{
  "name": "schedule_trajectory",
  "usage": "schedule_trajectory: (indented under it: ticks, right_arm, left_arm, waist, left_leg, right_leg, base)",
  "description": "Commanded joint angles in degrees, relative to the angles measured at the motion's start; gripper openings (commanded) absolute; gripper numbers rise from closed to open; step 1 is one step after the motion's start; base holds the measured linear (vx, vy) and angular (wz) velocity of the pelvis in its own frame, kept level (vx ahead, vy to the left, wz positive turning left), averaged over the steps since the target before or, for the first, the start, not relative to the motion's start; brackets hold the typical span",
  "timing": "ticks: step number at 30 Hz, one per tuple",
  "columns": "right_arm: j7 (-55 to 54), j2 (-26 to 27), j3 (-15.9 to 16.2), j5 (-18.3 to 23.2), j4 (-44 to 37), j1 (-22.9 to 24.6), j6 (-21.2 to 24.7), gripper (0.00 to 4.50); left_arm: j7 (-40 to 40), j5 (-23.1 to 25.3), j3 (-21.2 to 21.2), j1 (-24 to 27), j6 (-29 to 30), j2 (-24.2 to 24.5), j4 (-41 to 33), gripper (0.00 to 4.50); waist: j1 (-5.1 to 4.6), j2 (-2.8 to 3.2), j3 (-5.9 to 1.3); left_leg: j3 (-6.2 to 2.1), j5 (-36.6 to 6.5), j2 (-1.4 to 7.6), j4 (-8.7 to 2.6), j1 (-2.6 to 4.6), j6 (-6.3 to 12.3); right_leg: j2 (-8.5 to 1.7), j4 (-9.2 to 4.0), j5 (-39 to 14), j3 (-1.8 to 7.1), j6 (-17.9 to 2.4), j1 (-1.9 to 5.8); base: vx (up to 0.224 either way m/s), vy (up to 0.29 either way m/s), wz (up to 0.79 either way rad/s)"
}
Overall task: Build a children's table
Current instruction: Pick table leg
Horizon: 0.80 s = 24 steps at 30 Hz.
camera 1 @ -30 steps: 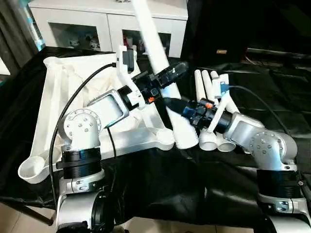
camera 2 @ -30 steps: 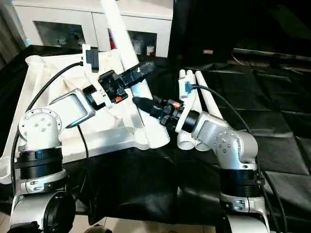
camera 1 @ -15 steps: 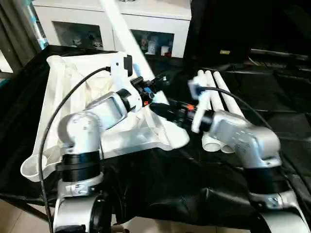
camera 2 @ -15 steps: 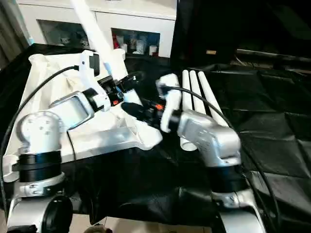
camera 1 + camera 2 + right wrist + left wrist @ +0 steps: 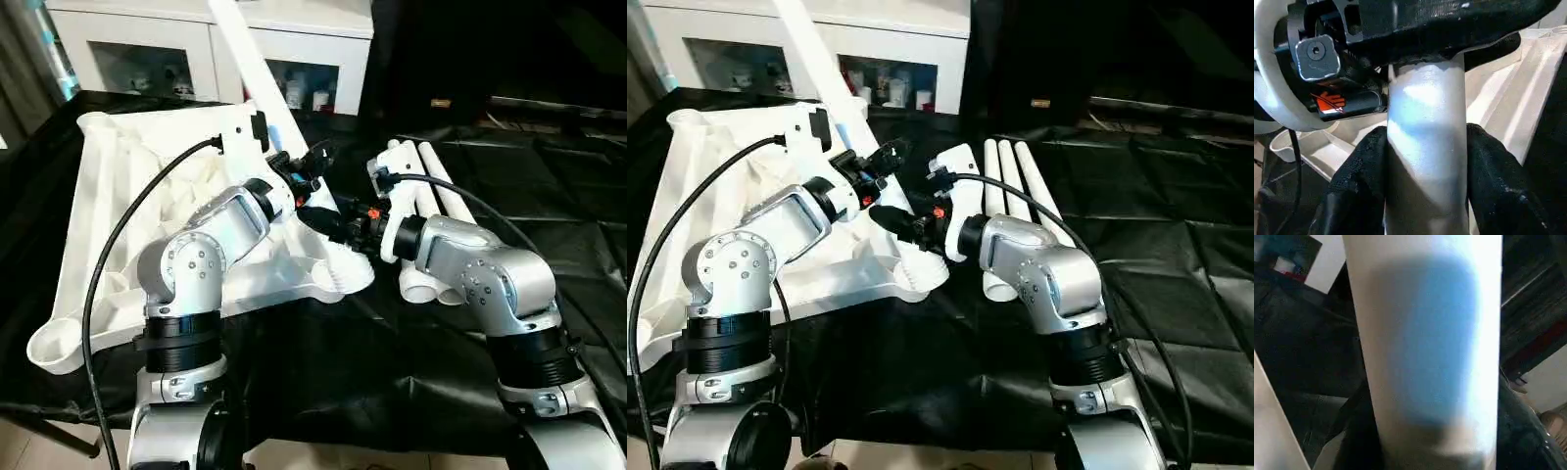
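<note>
Table top point(image 5: 118, 245) — white square plastic, ribbed underside up — lies on the black cloth point(image 5: 323, 382); a long white tube leg point(image 5: 257, 73) slants in the air by its near corner; right gripper point(image 5: 1425, 161) clasps that leg low down, a black finger on either side; left gripper point(image 5: 312, 168) closes round it just above; three more white tube legs point(image 5: 1014, 181) lie side by side beside the top — white glass-door cabinet point(image 5: 147, 59) behind.
</note>
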Motion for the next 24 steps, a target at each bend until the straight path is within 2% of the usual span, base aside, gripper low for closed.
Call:
schedule_trajectory:
  ticks: [1, 2, 3, 4, 5, 6, 7, 8, 10, 11, 13, 14, 15, 16, 18, 19, 22, 24]
  right_arm:
    - [-0.1, 0.2, -0.7, 0.8, -0.1, 0.7, 0.5, 2.39]
    - [0.2, 0.3, -1.1, 1.5, -0.2, 0.8, 0.9, 2.53]
    - [0.3, 0.2, -1.2, 1.7, -0.2, 0.8, 1.0, 2.55]
    - [0.6, 0.0, -1.5, 2.1, -0.5, 0.9, 1.2, 2.61]
    - [1.5, -0.4, -1.4, 2.5, -0.8, 1.1, 1.3, 2.74]
    - [1.5, -0.4, -1.4, 2.5, -0.8, 1.1, 1.3, 2.74]
    - [2.7, -0.9, -1.4, 3.0, -1.2, 1.3, 1.6, 2.87]
    - [4.3, -1.4, -1.5, 3.9, -1.3, 1.6, 2.1, 3.03]
    - [7.1, -2.7, -1.4, 5.4, -1.7, 2.2, 3.0, 3.09]
    - [7.1, -2.7, -1.4, 5.4, -1.7, 2.2, 3.0, 3.19]
    - [10.6, -4.0, -1.8, 7.8, -1.8, 3.1, 4.2, 3.27]
    - [11.4, -4.3, -1.9, 8.3, -1.8, 3.3, 4.5, 3.27]
    - [12.8, -5.1, -1.5, 8.5, -1.7, 3.4, 4.7, 3.27]
    - [13.9, -5.7, -1.0, 8.6, -1.6, 3.5, 4.7, 3.27]
    - [15.1, -6.5, -0.4, 8.5, -1.6, 3.6, 4.7, 3.27]
    - [16.1, -7.1, 0.1, 8.6, -1.7, 3.7, 4.7, 3.27]
    - [19.0, -8.5, 1.3, 9.6, -2.5, 3.9, 5.4, 2.91]
    - [19.4, -8.6, 1.5, 9.9, -2.5, 3.8, 5.8, 2.79]
  left_arm:
    - [-2.0, 0.2, -2.4, 0.2, -0.3, 0.1, -1.6, 1.98]
    - [-2.6, 0.0, -2.6, 0.3, -0.4, 0.1, -1.8, 1.97]
    - [-2.9, 0.0, -2.8, 0.4, -0.6, 0.2, -1.8, 1.97]
    - [-3.8, 0.0, -3.3, 0.6, -1.1, 0.2, -2.1, 1.96]
    - [-6.0, -0.1, -4.4, 1.0, -1.6, 1.1, -2.6, 1.94]
    - [-6.0, -0.1, -4.4, 1.0, -1.6, 1.1, -2.6, 1.94]
    - [-8.8, -0.4, -5.7, 1.7, -2.0, 2.1, -3.3, 1.93]
    - [-11.5, -1.3, -6.5, 2.3, -2.0, 2.9, -3.8, 1.91]
    - [-14.6, -3.8, -6.0, 2.4, -0.7, 3.9, -4.1, 1.91]
    - [-14.6, -3.8, -6.0, 2.4, -0.7, 3.9, -4.1, 1.91]
    - [-19.3, -7.1, -5.5, 2.3, 0.7, 5.4, -3.9, 1.89]
    - [-20.8, -7.7, -5.7, 2.3, 1.0, 5.9, -3.9, 1.89]
    - [-23.6, -8.9, -5.8, 2.3, 1.1, 6.6, -3.8, 1.89]
    - [-26.1, -9.7, -6.0, 2.3, 0.9, 7.2, -3.6, 1.89]
    - [-29.0, -10.7, -6.3, 2.2, 0.6, 7.9, -3.4, 1.88]
    - [-31.3, -11.4, -6.7, 2.2, 0.5, 8.4, -3.5, 1.88]
    - [-36.7, -13.1, -8.0, 2.3, -0.1, 9.8, -4.2, 1.88]
    - [-36.2, -13.2, -7.9, 1.8, -0.3, 9.7, -3.5, 1.88]
  waist:
    - [-0.21, -0.36, -4.77]
    - [-0.11, -0.57, -4.76]
    - [-0.03, -0.39, -4.74]
    - [-0.03, -0.62, -4.74]
    - [-0.05, -1.11, -4.78]
    - [0.13, -0.90, -4.78]
    - [0.06, -0.88, -4.75]
    - [0.08, -1.16, -4.70]
    - [0.05, -0.96, -4.62]
    - [0.04, -1.05, -4.57]
    - [0.09, -1.39, -4.58]
    - [0.10, -1.28, -4.55]
    - [0.06, -1.87, -4.57]
    - [0.21, -1.52, -4.55]
    - [0.10, -1.54, -4.52]
    - [-0.03, -2.53, -4.52]
    - [0.06, -2.05, -4.47]
    - [-0.05, -2.22, -4.51]
  left_leg:
    - [-0.04, -5.1, 1.08, -3.25, 0.39, 0.40]
    - [-0.04, -4.8, 1.07, -3.28, 0.37, 0.78]
    - [-0.05, -4.8, 1.17, -3.30, 0.42, 0.80]
    - [0.01, -4.6, 1.15, -3.25, 0.42, 0.97]
    - [0.10, -4.3, 1.23, -3.22, 0.44, 1.18]
    - [0.01, -4.1, 1.19, -3.25, 0.47, 1.31]
    - [0.07, -4.1, 1.24, -3.25, 0.44, 1.28]
    - [0.04, -4.4, 1.27, -3.32, 0.46, 1.36]
    - [0.07, -4.7, 1.29, -3.34, 0.53, 0.98]
    - [0.09, -5.0, 1.27, -3.37, 0.50, 0.76]
    - [0.13, -4.9, 1.19, -3.36, 0.52, 1.03]
    - [0.14, -4.9, 1.22, -3.36, 0.51, 1.08]
    - [0.24, -4.9, 1.15, -3.32, 0.51, 1.21]
    - [0.14, -4.7, 1.27, -3.41, 0.58, 1.24]
    - [0.15, -4.8, 1.28, -3.36, 0.53, 1.17]
    - [0.28, -4.7, 1.29, -3.38, 0.50, 1.33]
    - [0.17, -5.2, 1.49, -3.50, 0.72, 0.94]
    - [0.12, -5.2, 1.53, -3.53, 0.71, 0.51]
  right_leg:
    - [-3.27, -4.19, -5.9, 1.91, -9.5, 3.60]
    - [-3.37, -4.11, -5.9, 1.93, -9.6, 3.67]
    - [-3.42, -4.09, -6.0, 1.93, -9.6, 3.56]
    - [-3.40, -4.08, -6.0, 1.92, -9.6, 3.54]
    - [-3.38, -4.07, -5.8, 1.93, -9.7, 3.51]
    - [-3.47, -4.00, -5.9, 1.91, -9.6, 3.51]
    - [-3.45, -4.04, -6.1, 1.92, -9.6, 3.43]
    - [-3.54, -4.08, -6.7, 1.88, -9.5, 3.48]
    - [-3.46, -4.02, -6.9, 1.89, -9.4, 3.37]
    - [-3.43, -4.05, -6.9, 1.91, -9.5, 3.42]
    - [-3.49, -4.02, -7.0, 1.93, -9.6, 3.56]
    - [-3.53, -4.10, -7.5, 1.93, -9.6, 3.43]
    - [-3.49, -4.20, -7.9, 1.90, -9.5, 3.45]
    - [-3.60, -4.10, -8.3, 1.91, -9.6, 3.40]
    - [-3.55, -4.10, -8.2, 1.88, -9.6, 3.38]
    - [-3.55, -4.28, -8.7, 1.87, -9.4, 3.41]
    - [-3.68, -4.24, -10.4, 1.89, -8.9, 3.20]
    - [-3.61, -4.11, -9.4, 1.87, -9.0, 3.21]
  base:
    - [0.000, 0.000, 0.00]
    - [0.000, 0.000, 0.00]
    - [0.000, 0.000, 0.00]
    - [0.000, 0.000, 0.00]
    - [0.000, 0.000, 0.00]
    - [0.000, 0.000, 0.00]
    - [0.000, 0.000, 0.00]
    - [0.000, 0.000, 0.00]
    - [0.000, 0.000, 0.00]
    - [0.000, 0.000, 0.00]
    - [0.000, 0.000, 0.00]
    - [0.000, 0.000, 0.00]
    - [0.000, 0.000, 0.00]
    - [0.000, 0.000, 0.00]
    - [0.000, 0.000, 0.00]
    - [0.000, 0.000, 0.00]
    - [0.000, 0.000, 0.00]
    - [0.000, 0.000, 0.00]
